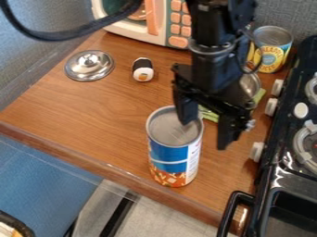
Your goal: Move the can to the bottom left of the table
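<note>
A tall can [168, 157] with a blue, white and orange label stands upright near the counter's front edge, its grey metal lid facing up. Over the can's right side hangs the black gripper [205, 134], open, with its two fingers spread apart. One finger overlaps the lid in the view and the other is to the right of the can; whether the first touches the lid, I cannot tell.
A silver lid [90, 65] and a sushi-like toy [143, 70] lie on the wooden counter [93, 109]. A yellow-labelled can [270, 52], a metal bowl [250, 84] and something green are behind the gripper. The black stove [285, 178] borders the right, a toy microwave [162, 23] the back.
</note>
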`<action>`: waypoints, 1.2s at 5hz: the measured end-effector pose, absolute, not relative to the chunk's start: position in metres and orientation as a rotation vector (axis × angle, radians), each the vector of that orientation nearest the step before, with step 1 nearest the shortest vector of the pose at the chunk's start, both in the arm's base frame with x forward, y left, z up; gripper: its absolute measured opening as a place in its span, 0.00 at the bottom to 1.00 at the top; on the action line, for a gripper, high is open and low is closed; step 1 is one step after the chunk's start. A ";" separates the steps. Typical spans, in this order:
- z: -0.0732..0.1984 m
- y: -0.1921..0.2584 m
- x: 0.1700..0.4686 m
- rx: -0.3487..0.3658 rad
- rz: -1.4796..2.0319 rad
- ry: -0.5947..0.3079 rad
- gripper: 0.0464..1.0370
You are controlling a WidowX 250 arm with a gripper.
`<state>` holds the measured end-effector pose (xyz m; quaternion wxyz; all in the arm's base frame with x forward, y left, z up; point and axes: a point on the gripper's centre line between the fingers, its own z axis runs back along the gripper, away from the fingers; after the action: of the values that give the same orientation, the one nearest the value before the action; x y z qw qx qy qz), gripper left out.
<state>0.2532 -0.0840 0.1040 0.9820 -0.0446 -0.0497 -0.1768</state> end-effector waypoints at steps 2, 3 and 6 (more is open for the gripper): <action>0.093 -0.066 0.246 -0.045 -0.390 -0.076 0.96; 0.091 -0.057 0.249 -0.004 -0.376 -0.077 0.96; 0.088 -0.032 0.282 0.151 -0.338 -0.078 0.96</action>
<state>0.2818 -0.0323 0.0882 0.9822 0.0753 -0.0385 -0.1680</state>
